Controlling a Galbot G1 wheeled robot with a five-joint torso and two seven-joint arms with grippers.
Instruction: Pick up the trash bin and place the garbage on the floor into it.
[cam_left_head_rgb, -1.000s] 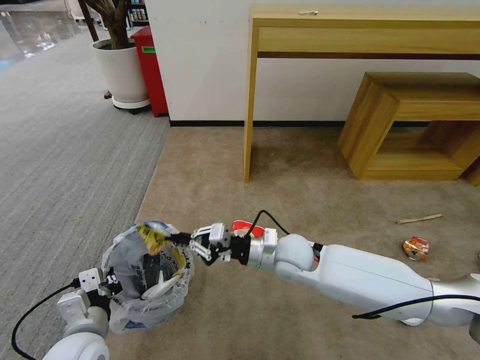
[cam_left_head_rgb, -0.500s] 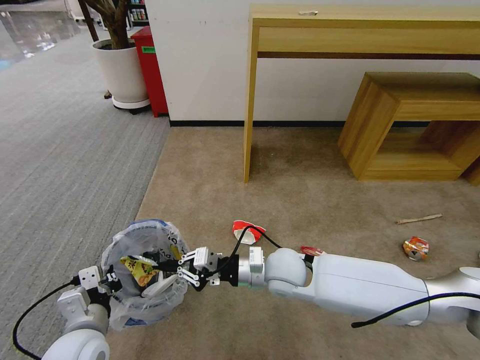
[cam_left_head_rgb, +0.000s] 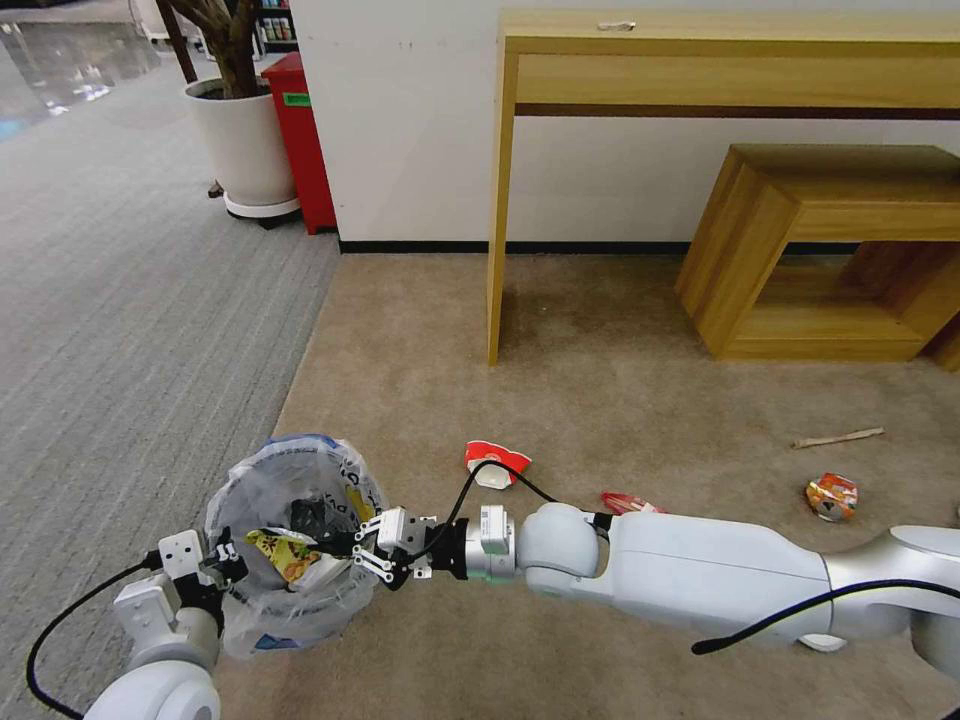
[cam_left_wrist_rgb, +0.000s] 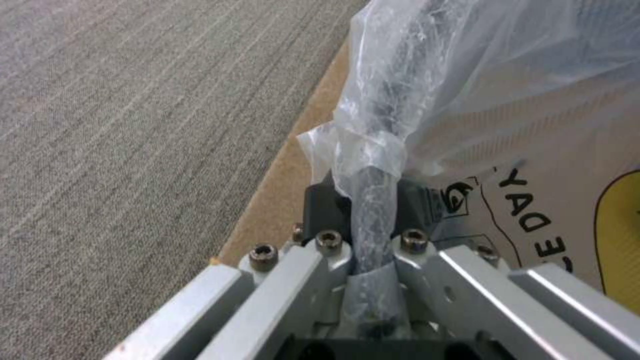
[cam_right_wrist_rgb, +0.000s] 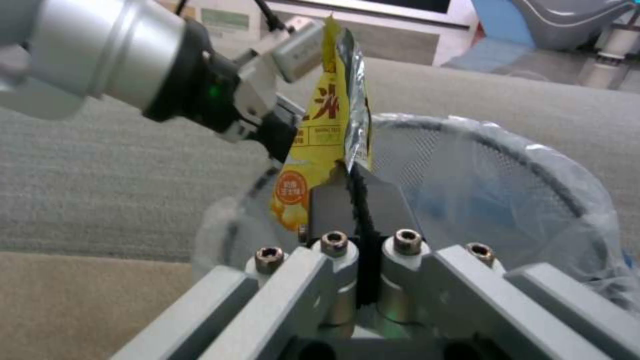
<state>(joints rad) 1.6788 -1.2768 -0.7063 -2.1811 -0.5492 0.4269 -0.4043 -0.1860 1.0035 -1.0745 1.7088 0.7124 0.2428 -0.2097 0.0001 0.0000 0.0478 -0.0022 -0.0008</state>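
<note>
The trash bin, lined with a crinkled clear bag, hangs at the lower left; my left gripper is shut on its rim. My right gripper reaches over the rim into the bin, shut on a yellow wrapper. In the right wrist view its fingers pinch the wrapper above the mesh wall. Garbage lies on the beige carpet: a red and white crumpled cup, a red wrapper, a crushed orange can and a wooden stick.
A tall wooden desk and a low wooden bench stand against the white wall ahead. A potted plant and a red cabinet are at the far left. Grey carpet spreads out to the left.
My right gripper has lowered the yellow wrapper from above the bin's rim down into the bin. The left gripper still holds the rim in the same place.
</note>
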